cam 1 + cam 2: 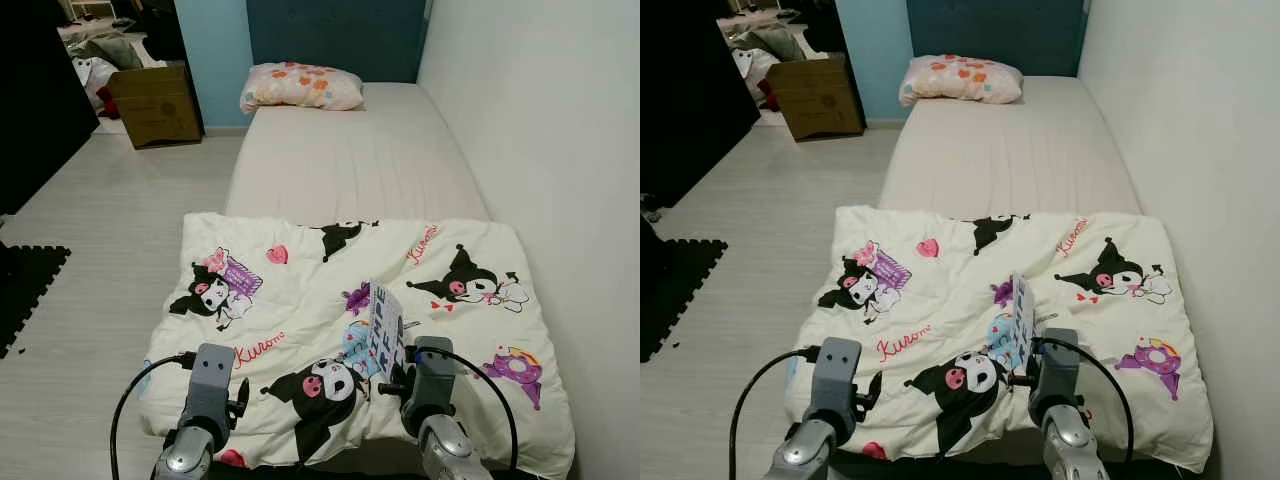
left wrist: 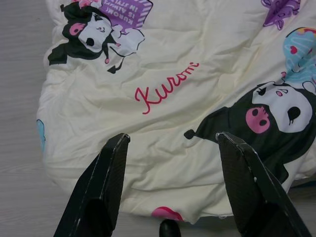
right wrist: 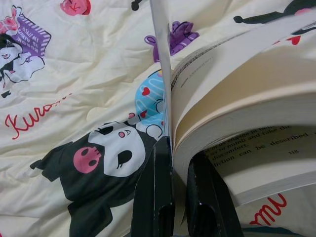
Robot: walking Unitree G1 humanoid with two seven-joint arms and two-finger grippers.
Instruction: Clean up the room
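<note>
While right hand (image 3: 174, 197) grips book (image 1: 386, 328), blanket (image 1: 300, 300) covers bed (image 1: 350, 160).

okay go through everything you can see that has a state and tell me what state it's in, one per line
Book: held by its cover, pages fanned open.
Right tool: shut on the book, above the blanket.
Left tool: open, holding nothing, above the blanket's near edge.
Blanket: spread over the foot of the bed, wrinkled.
Pillow: lying flat at the head of the bed.
Cardboard box: open on top.
</note>
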